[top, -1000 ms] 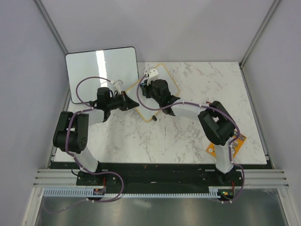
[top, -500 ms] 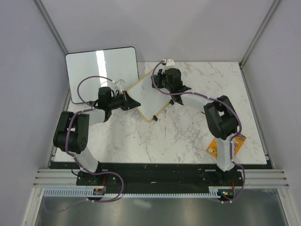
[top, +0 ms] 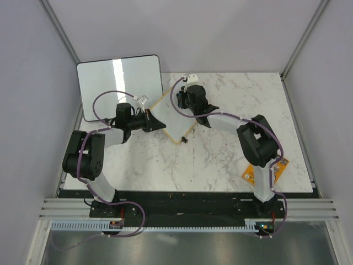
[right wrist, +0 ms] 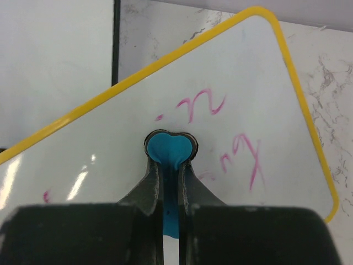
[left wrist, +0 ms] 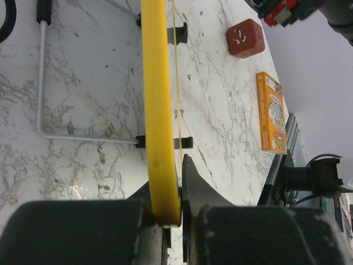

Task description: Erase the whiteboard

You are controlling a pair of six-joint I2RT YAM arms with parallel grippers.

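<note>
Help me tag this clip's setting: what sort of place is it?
Likely a robot test cell: left arm and right arm mounted at a marble-patterned table, plain grey panels walling it in, a whiteboard as prop.

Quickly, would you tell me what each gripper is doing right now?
Left gripper: shut on the whiteboard frame.
Right gripper: shut on a blue eraser.

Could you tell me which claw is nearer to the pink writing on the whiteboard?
Right. The right claw holds its blue eraser among the pink writing; the left claw clamps the whiteboard by its yellow frame.
</note>
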